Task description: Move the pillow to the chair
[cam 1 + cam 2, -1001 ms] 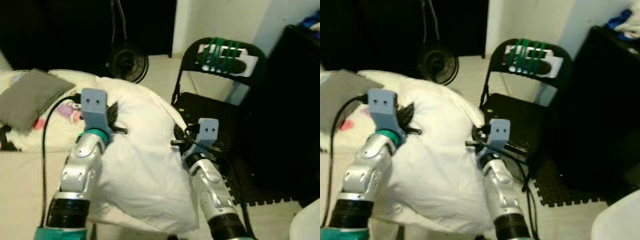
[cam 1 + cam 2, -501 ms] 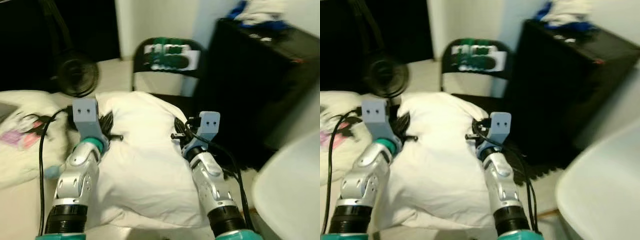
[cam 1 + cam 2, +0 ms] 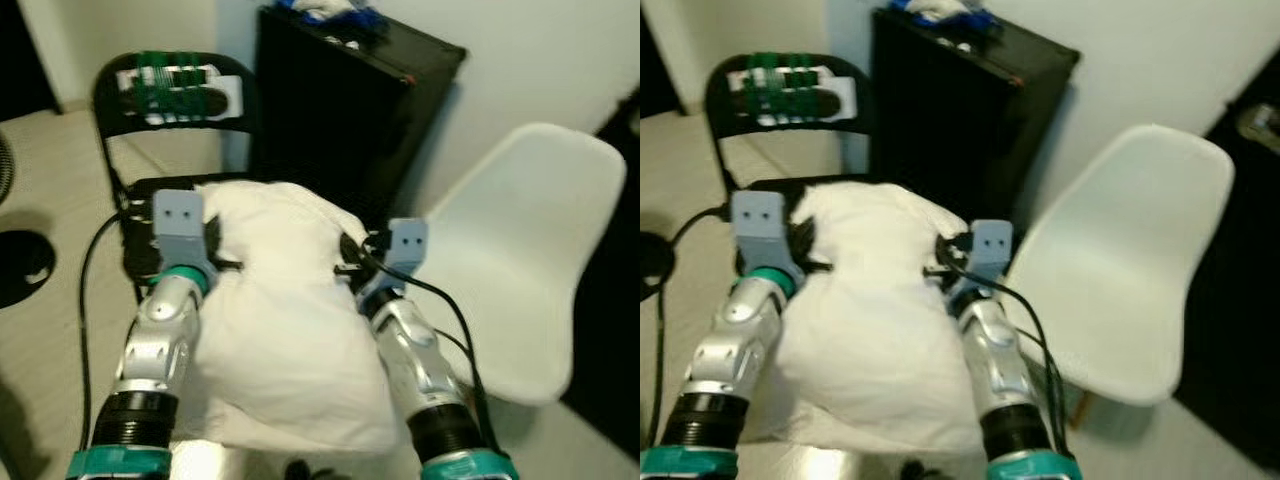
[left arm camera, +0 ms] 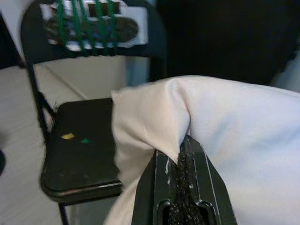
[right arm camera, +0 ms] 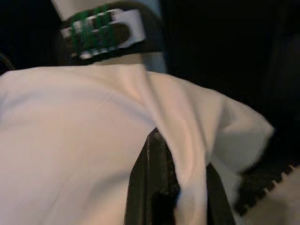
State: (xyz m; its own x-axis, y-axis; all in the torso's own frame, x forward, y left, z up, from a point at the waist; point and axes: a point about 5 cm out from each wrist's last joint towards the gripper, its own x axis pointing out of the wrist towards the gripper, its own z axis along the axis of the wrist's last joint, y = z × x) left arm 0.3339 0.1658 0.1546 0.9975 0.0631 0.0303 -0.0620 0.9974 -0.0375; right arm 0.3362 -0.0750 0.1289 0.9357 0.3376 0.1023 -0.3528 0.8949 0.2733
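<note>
A big white pillow (image 3: pixel 280 320) hangs between my two arms, held off the ground. My left gripper (image 3: pixel 210 252) is shut on its left edge, and in the left wrist view the cloth (image 4: pixel 154 122) bunches over the black fingers (image 4: pixel 185 187). My right gripper (image 3: pixel 352 258) is shut on the pillow's right edge, with fabric (image 5: pixel 187 140) folded between its fingers (image 5: pixel 154 187). The black folding chair (image 3: pixel 150 200) with a green-strapped backrest (image 3: pixel 180 80) stands just ahead; the pillow's far end reaches over its seat (image 4: pixel 79 150).
A white moulded chair (image 3: pixel 520 260) stands to the right, close to my right arm. A black cabinet (image 3: pixel 340 100) with clothes on top is behind both chairs against the pale wall. A dark round object (image 3: pixel 20 265) lies on the beige floor at the left.
The camera has swung right: the bed and most of the fan have left the view, and the white chair has come in. Both grippers still hold the pillow, now nearer the black chair.
</note>
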